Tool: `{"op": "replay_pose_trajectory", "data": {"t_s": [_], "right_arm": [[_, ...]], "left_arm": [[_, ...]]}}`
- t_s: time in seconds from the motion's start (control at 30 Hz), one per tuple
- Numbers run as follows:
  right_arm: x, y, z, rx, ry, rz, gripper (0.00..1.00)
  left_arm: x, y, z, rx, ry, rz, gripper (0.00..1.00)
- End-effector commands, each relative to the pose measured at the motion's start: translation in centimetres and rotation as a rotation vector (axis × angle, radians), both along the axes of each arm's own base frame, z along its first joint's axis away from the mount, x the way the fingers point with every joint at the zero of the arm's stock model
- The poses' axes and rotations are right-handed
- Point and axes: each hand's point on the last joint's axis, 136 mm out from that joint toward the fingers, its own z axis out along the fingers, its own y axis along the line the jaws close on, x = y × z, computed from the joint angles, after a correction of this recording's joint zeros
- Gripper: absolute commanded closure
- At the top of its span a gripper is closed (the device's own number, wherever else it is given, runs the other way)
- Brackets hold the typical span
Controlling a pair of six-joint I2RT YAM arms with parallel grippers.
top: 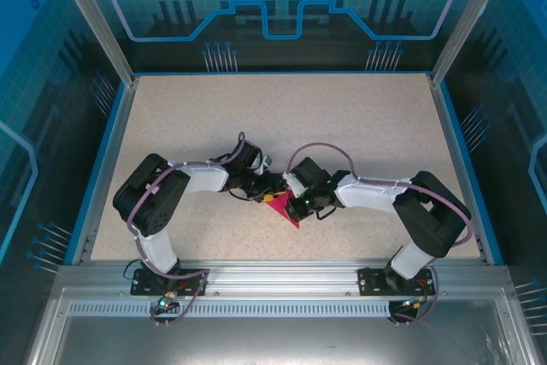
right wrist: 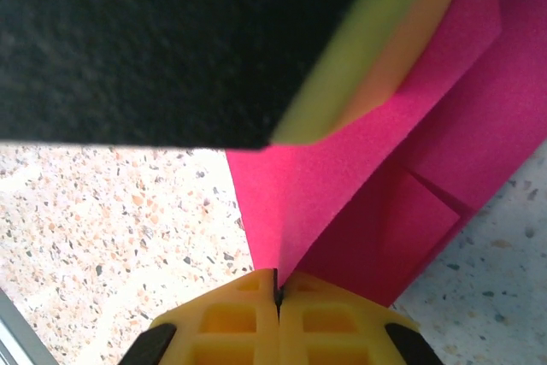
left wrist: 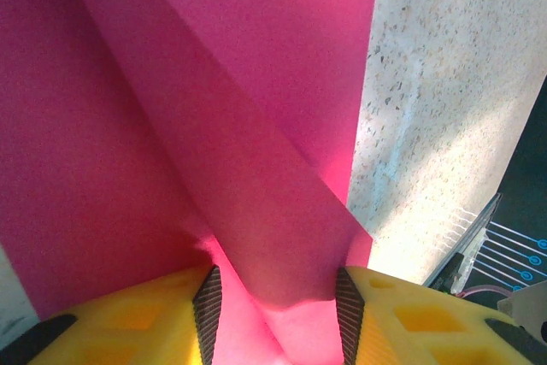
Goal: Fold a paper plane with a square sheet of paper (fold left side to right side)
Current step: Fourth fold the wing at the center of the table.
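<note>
The magenta square sheet of paper (top: 285, 211) lies folded into layered flaps, its point toward the near edge, between the two grippers at the table's middle. My left gripper (left wrist: 278, 314) stands open over it, yellow fingers (left wrist: 162, 314) apart, and a raised fold of the paper (left wrist: 214, 126) runs between the pads. My right gripper (right wrist: 277, 284) is shut, pinching a lifted flap of the paper (right wrist: 342, 185) at its edge. Seen from above, the left gripper (top: 270, 189) and right gripper (top: 289, 197) nearly meet over the paper.
The left gripper's black and yellow finger (right wrist: 171, 40) hangs close over the right gripper. Speckled beige tabletop (top: 342, 117) spreads all around, bounded by a blue rim (top: 102, 160) and aluminium posts. Both arm bases sit at the near edge.
</note>
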Motion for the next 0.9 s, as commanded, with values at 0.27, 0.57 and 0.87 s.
{"op": "replay_pose_trajectory", "data": {"t_s": [0.27,0.57,0.87], "right_arm": [[0.0,-0.5,-0.1,0.065,0.029,-0.020,1.00],[-0.3,-0.6,-0.2,0.128,0.073,-0.012,0.98],[-0.2,-0.3,0.6,0.197,0.090,-0.009,0.91]], "left_arm": [[-0.7,1.0,-1.5,0.066,0.035,0.010,0.57],[-0.8,1.1,-2.3,0.083,0.054,0.011,0.57],[-0.8,1.2,-3.0,0.100,0.069,0.010,0.57]]}}
